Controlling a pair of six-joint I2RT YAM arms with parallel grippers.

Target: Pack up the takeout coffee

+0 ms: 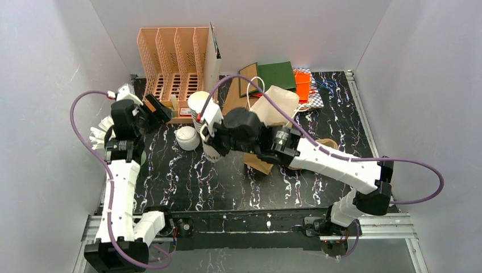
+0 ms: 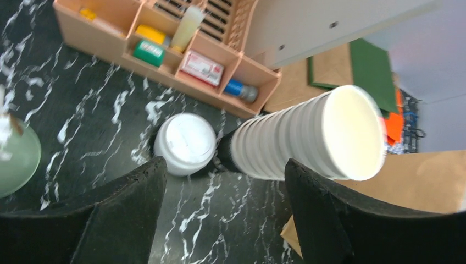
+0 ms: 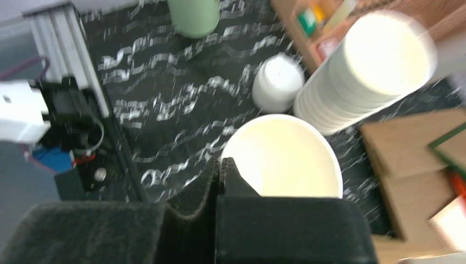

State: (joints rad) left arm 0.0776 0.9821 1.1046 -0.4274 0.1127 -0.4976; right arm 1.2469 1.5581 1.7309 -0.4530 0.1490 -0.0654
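Only the wrist views show much of the green cup (image 3: 192, 15). It sits at the 12 o'clock edge of the right wrist view and, blurred, at 9 o'clock in the left wrist view. From above, the left arm hides most of it. The lidded white cup (image 1: 187, 138) stands on the bench (image 1: 170, 182), at 7 o'clock just beside the stack of cups (image 1: 198, 102). The left fingers (image 2: 126, 209) are spread wide and hold nothing. The right fingers (image 3: 192, 192) are pressed together, pinching the rim of a lidless cup (image 3: 281, 157).
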